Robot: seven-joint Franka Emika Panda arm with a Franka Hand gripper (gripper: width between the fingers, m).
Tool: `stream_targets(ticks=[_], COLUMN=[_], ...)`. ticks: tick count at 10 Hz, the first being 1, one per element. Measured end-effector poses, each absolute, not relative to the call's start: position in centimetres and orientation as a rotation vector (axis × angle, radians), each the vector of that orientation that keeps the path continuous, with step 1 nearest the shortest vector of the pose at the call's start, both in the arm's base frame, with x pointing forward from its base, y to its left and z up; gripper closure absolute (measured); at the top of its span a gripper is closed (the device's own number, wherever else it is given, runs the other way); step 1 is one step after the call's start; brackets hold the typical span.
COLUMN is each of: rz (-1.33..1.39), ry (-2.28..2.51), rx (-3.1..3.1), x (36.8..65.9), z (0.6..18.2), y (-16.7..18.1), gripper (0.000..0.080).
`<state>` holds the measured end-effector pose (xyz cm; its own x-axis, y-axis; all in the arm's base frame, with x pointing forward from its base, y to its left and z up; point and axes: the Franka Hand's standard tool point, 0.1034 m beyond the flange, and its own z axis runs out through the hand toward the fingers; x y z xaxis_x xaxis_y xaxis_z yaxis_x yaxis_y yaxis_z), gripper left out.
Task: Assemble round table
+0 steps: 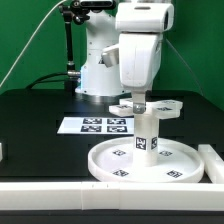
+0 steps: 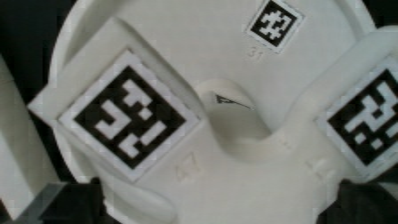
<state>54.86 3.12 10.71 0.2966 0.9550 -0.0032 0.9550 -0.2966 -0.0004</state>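
Observation:
The round table's large rimmed disc (image 1: 160, 165) lies flat near the front of the black table. The short tagged leg (image 1: 143, 135) stands upright on the disc's middle. My gripper (image 1: 140, 104) hangs straight over the leg's top, its jaws spread wide on either side of it and not pressing it. In the wrist view the cross-shaped foot piece fills the picture from very close, with big tags on its arms, and a small tag on the disc (image 2: 276, 20) shows beyond it. The cross-shaped foot piece (image 1: 155, 106) sits on top of the leg.
The marker board (image 1: 98, 125) lies flat towards the exterior view's left of the leg. A long white border wall (image 1: 100, 195) runs along the front edge and turns up at the exterior view's right (image 1: 212, 160). The arm's base (image 1: 95, 70) stands at the back.

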Motion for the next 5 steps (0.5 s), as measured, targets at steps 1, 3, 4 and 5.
stream_targets(ticks=[1,3,4,5], rz=[-0.004,-0.005,-0.005,-0.006], ry=[1.853,1.846,1.849,1.846], rx=[2.536,2.542,2.540,2.543], x=[54.85,54.85,54.90,54.87], z=[10.71,10.72,10.75,10.69], y=[3.35,3.63,3.77,3.65], gripper=[0.0150,0.0150,0.0150,0.0150])
